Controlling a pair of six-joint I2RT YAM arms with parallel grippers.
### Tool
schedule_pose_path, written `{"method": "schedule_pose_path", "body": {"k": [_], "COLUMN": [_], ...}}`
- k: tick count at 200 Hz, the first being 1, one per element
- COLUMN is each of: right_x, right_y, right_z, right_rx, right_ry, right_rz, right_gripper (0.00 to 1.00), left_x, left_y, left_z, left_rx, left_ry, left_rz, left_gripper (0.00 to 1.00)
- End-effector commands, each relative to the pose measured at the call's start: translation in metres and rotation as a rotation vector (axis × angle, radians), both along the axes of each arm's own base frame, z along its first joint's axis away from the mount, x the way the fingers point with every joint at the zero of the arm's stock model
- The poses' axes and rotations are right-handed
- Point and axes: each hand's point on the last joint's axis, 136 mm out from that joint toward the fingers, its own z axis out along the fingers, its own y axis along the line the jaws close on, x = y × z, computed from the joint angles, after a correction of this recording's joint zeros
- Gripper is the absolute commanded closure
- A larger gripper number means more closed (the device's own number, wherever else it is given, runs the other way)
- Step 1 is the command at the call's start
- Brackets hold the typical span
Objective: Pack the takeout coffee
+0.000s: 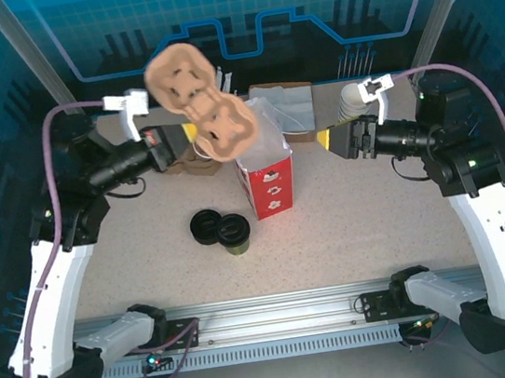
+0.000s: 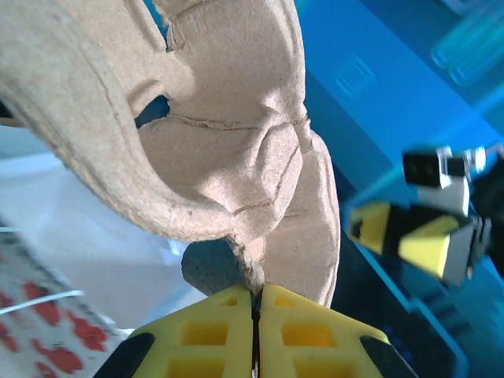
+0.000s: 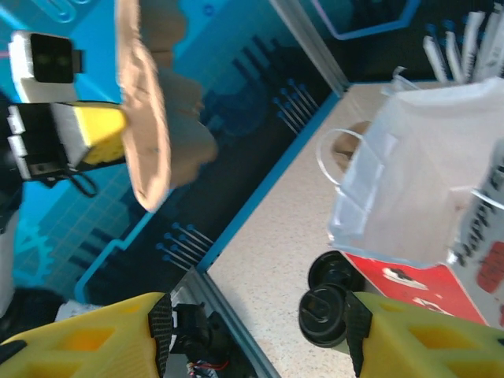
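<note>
Takeout coffee, place: the small olive-green-sided paper cup with a round black top (image 1: 235, 235) stands upright on the speckled beige tabletop (image 1: 351, 222). It is the thing nearest my bases.
Takeout coffee, look: low and round, about as wide as the stack of flat black round lids (image 1: 207, 225) that it touches on its left. I cannot tell whether it is full.
Handling: I judge it light, with thin paper walls that dent under a hard squeeze. If it is filled, it will spill when tilted.
Where to hold: around the sides below the rim, with a gentle pinch, kept upright. I would not take it by the top.
Bag: a red-and-white paper bag (image 1: 268, 182) stands open just behind the cup.
Left gripper (image 2: 253, 303): clenched on the edge of a tan moulded-pulp cup carrier (image 1: 203, 102), which hangs tilted in the air above the bag.
Right gripper (image 3: 256, 331): jaws apart with nothing between them, out to the right of the bag.
</note>
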Motion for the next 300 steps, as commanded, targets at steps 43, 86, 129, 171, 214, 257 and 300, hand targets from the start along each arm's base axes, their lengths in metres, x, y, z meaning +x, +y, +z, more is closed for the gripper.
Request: {"method": "schedule_pose_path", "body": {"k": [43,86,129,171,214,257,300], "right_x": [-0.045,-0.050,-0.053,-0.051,-0.051,-0.051,-0.049], "right_y": [0.011,0.013,0.017,0.018,0.021,0.025,0.024], "right_z": [0.021,0.012,0.008,0.003,0.000,-0.002,-0.007], "right_rx": [0.001,-0.006,0.008,0.003,0.005,0.003,-0.013], "right_ry": [-0.120,-0.102,-0.084,-0.067,-0.061,-0.069,-0.055], "right_rz": [0.146,0.165,0.203,0.199,0.220,0.236,0.217], "right_gripper": [0.39,0.40,0.45,0.47,0.56,0.68,0.99], "left_x": [-0.041,-0.038,-0.038,-0.038,-0.037,-0.038,-0.038], "left_y": [-0.069,-0.086,-0.096,-0.104,-0.108,-0.113,-0.113], "left_z": [-0.003,-0.008,-0.010,-0.012,-0.012,-0.013,-0.012], "left_rx": [0.023,0.015,0.016,0.016,0.019,0.020,0.023], "left_ry": [-0.081,-0.075,-0.069,-0.066,-0.064,-0.062,-0.072], "left_rz": [-0.351,-0.409,-0.434,-0.450,-0.457,-0.469,-0.468], "left_gripper": [0.92,0.92,0.92,0.93,0.93,0.93,0.92]}}
